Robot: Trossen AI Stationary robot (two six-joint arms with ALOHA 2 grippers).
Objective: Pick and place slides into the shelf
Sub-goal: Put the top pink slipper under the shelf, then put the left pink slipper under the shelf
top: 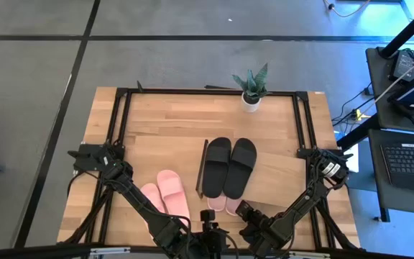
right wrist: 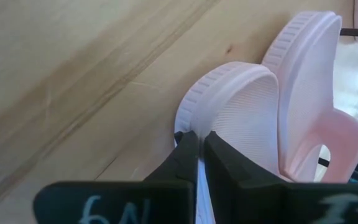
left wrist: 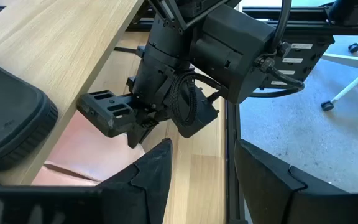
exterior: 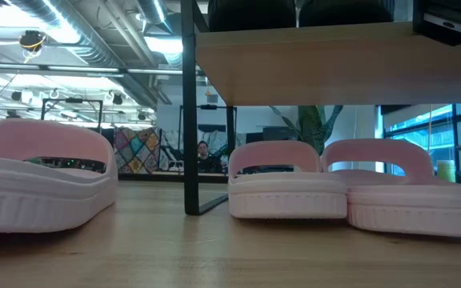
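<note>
Two black slides (top: pixel 228 167) lie side by side on the shelf's top board (top: pixel 279 169). Under that board (exterior: pixel 310 72) a pink pair (exterior: pixel 334 188) rests on its soles, heels (top: pixel 225 204) sticking out toward the near edge. Another pink pair (top: pixel 165 193) lies on the table left of the shelf. My right gripper (right wrist: pixel 201 146) is shut, its tips at the heel of one pink slide (right wrist: pixel 241 118) under the shelf. My left gripper (left wrist: pixel 204 180) hangs open near the table's near edge, touching nothing. My right gripper's shut fingertips (right wrist: pixel 188 149) sit at the heel rim (right wrist: pixel 188 115) of a pink slide under the shelf, coming from the table's near side and slanting down. That slide lies flat on the table. The tips touch the rim.
A small potted plant (top: pixel 251 86) stands at the table's far edge. The shelf's dark post (exterior: pixel 190 104) stands between the left pink slide (exterior: pixel 38 180) and the pair under the board. Bare wood lies to the right of the shelf (top: pixel 293 194).
</note>
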